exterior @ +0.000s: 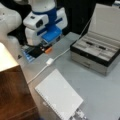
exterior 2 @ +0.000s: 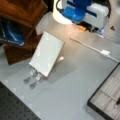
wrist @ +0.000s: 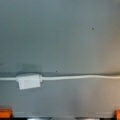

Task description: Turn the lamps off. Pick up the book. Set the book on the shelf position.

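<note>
The book [exterior: 58, 96] [exterior 2: 47, 53], white with binding holes along one long edge, rests tilted on a silver stand in both front views. A cream lampshade [exterior: 5, 57], one of the lamps, shows partly at a front view's left, above the shelf position, a dark wooden cabinet top [exterior: 12, 92] [exterior 2: 23, 8]. My gripper [exterior: 45, 48] [exterior 2: 86, 27] [wrist: 60, 113] hangs high over the table behind the book. It is open, its orange fingertips [wrist: 5, 112] wide apart and holding nothing. A white cable with an inline switch [wrist: 28, 80] [exterior: 50, 61] [exterior 2: 105, 52] lies just in front of it.
An open grey lidded case [exterior: 97, 53] [exterior 2: 107, 100] stands at a front view's right. The silver slatted stand [exterior 2: 32, 76] [exterior: 78, 115] props the book. The white cable [exterior: 37, 72] runs across the grey table [exterior: 100, 90]. Blue items [exterior 2: 11, 33] sit in the cabinet.
</note>
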{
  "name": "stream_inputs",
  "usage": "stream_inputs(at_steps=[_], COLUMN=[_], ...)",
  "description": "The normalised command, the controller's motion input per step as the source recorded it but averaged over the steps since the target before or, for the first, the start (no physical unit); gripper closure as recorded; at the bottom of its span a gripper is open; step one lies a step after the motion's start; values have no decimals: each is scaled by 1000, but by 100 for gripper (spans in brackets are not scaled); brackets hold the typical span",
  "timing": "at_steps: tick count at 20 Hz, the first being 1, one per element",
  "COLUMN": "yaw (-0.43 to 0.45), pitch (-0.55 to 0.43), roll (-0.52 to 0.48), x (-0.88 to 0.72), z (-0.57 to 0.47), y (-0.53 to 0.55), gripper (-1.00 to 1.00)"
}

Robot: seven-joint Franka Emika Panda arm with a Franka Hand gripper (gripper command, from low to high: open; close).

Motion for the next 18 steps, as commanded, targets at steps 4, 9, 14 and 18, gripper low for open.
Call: stream_inputs(at_steps=[4, 9, 14, 18], yaw=[178, 82, 16, -9], pitch=[-120, -119, -137, -143], roll=[10, 25, 47, 63], x=[-107, -367, -565, -621], z=[-57, -127, -179, -191], y=[18, 83, 192, 257], gripper=[-100, -100, -100, -100])
